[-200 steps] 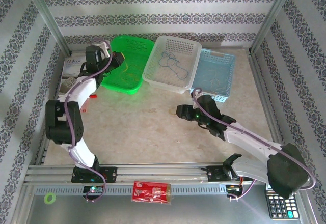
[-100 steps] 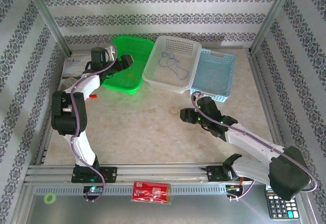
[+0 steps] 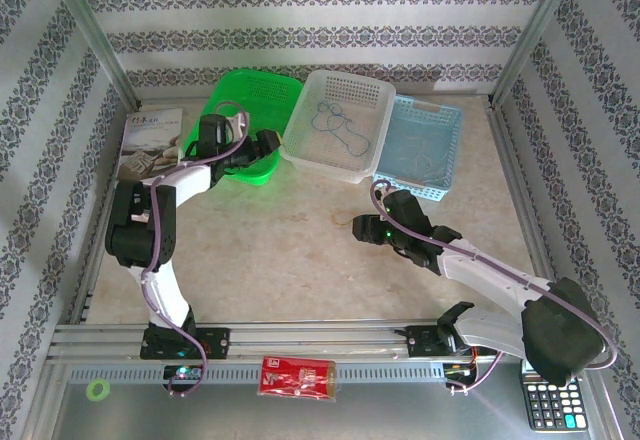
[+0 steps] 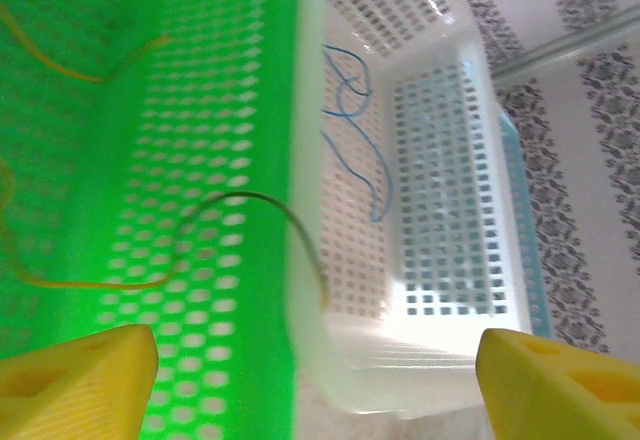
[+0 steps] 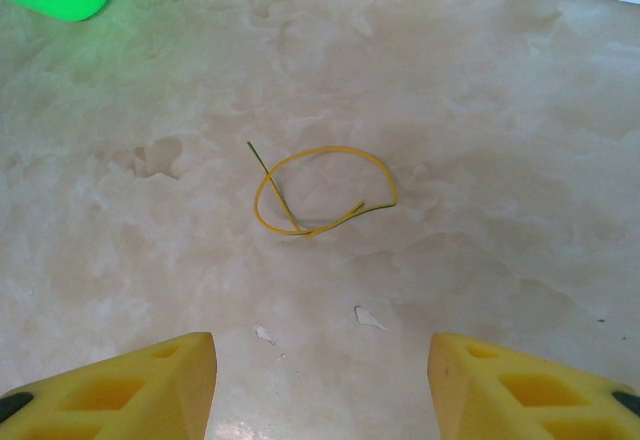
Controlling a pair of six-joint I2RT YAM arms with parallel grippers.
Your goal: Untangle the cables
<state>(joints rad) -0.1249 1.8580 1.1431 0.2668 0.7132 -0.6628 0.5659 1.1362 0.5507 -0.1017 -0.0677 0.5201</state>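
A yellow cable point(image 5: 320, 192) lies in a small loop on the marble table, just ahead of my right gripper point(image 5: 320, 390), which is open with nothing between its fingers. From above, that gripper point(image 3: 358, 228) is at mid-table with the loop point(image 3: 343, 217) at its tip. My left gripper point(image 4: 315, 390) is open and empty, hovering at the near corner where the green basket point(image 3: 255, 110) meets the white basket point(image 3: 340, 120). Yellow cables point(image 4: 90, 70) lie in the green basket, and one point(image 4: 270, 220) drapes over its wall. A dark blue cable point(image 4: 355, 130) lies in the white basket.
A light blue basket point(image 3: 428, 140) holding pale cords sits at the right of the white one. A booklet point(image 3: 150, 140) lies at far left. A calculator point(image 3: 548, 400), a red packet point(image 3: 298, 375) and a green ring point(image 3: 97, 390) sit by the front rail.
My left gripper has opened from shut and swung right along the green basket's front toward the white basket. The right arm has barely moved.
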